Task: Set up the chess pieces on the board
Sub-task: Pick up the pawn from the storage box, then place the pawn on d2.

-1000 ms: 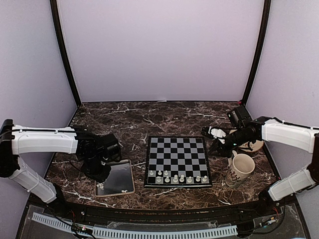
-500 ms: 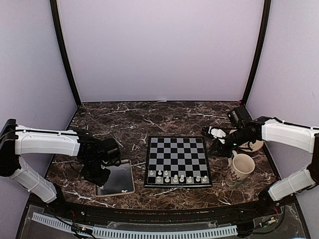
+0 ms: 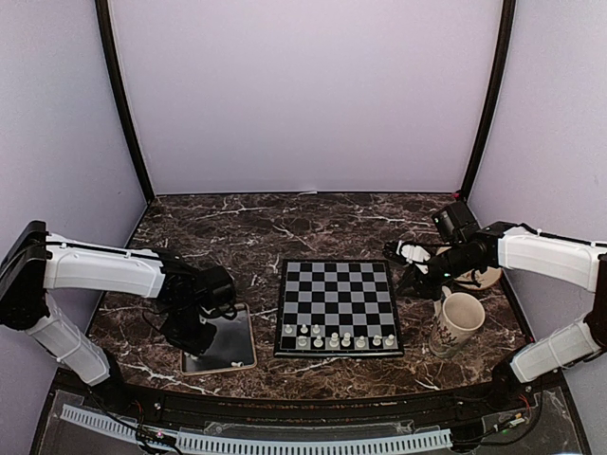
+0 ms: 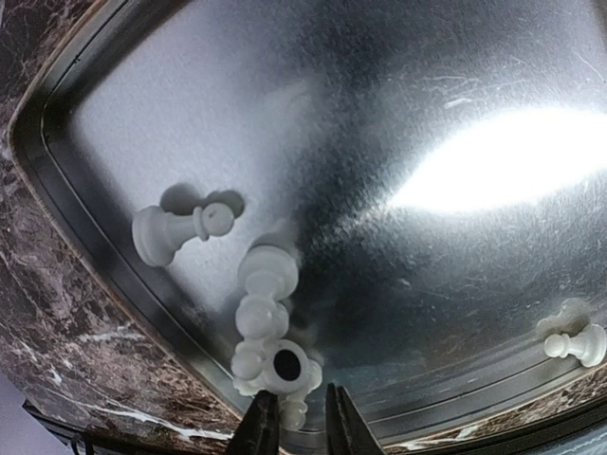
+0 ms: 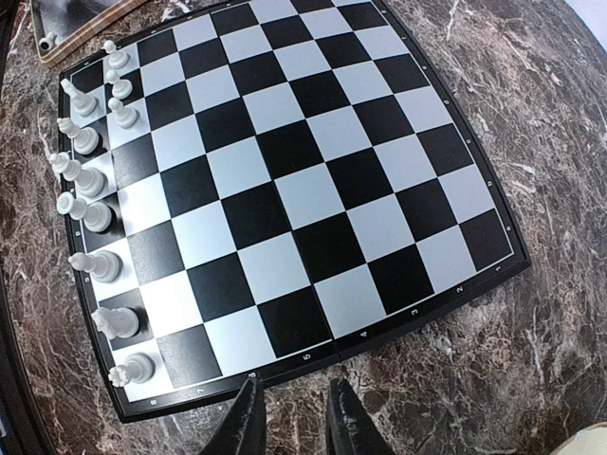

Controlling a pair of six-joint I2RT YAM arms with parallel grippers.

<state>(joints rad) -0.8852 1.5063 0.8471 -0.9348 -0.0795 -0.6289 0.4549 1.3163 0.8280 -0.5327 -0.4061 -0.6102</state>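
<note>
While left jaws hang barely parted over chess pieces [image 4: 268, 322] heaped at the tray [image 4: 85, 242] rim, grip unclear, and right jaws sit slightly open, empty, by the board [image 5: 285, 180], best pinch one piece by its stem, clear of neighbours.

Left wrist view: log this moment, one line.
left gripper: over whitish chess pieces clustered by silver metal tray rim | grip: unconfirmed | right gripper: empty, at black-and-grey chessboard edge
</note>
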